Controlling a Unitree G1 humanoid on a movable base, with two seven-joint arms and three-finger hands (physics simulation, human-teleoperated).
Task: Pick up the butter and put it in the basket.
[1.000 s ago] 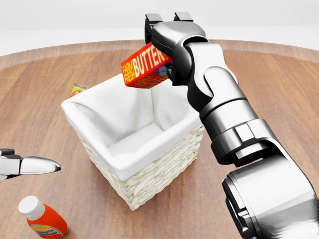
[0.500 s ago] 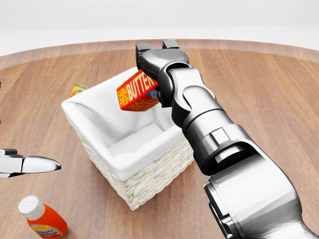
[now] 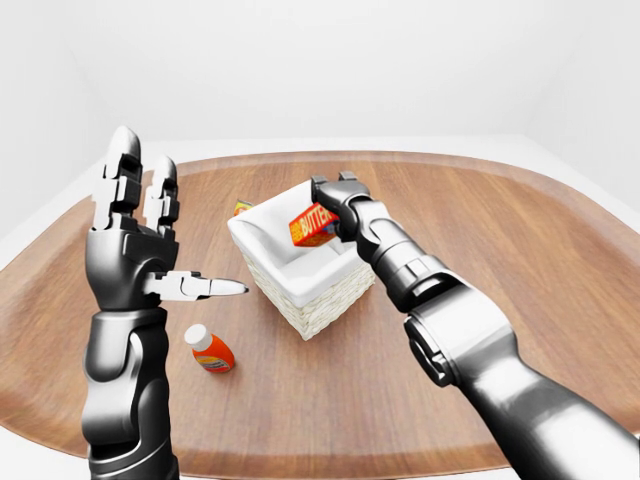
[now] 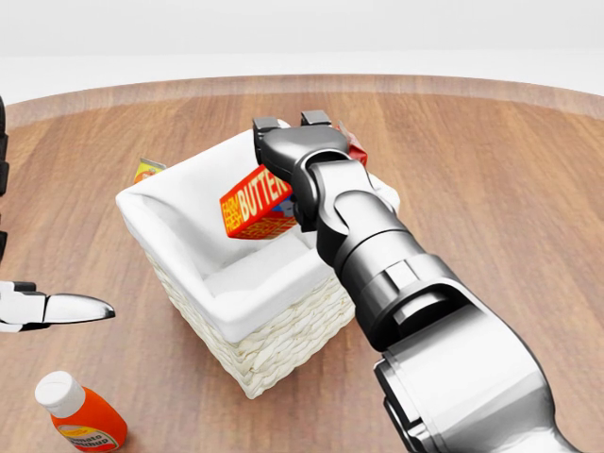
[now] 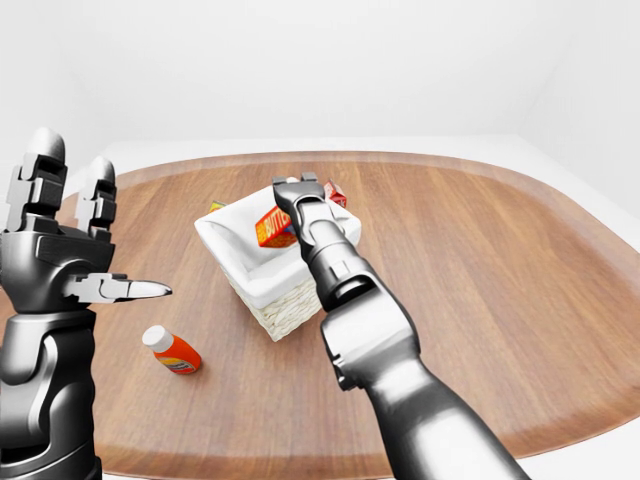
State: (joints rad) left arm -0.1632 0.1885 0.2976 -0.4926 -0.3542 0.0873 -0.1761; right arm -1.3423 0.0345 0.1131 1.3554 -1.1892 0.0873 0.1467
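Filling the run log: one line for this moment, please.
right robot hand: shut on butter | butter: over basket | left robot hand: open, raised

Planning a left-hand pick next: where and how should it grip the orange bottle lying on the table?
Grip the orange bottle across its body, below the white cap, coming straight down from above. It lies on its side on the table, cap toward the head view's upper left, so close the fingers across its long axis. The left hand is open.

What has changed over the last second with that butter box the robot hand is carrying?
The right robot hand carried the butter down and leftward in the head view, over the basket, gripping it throughout. The bottle stayed put.
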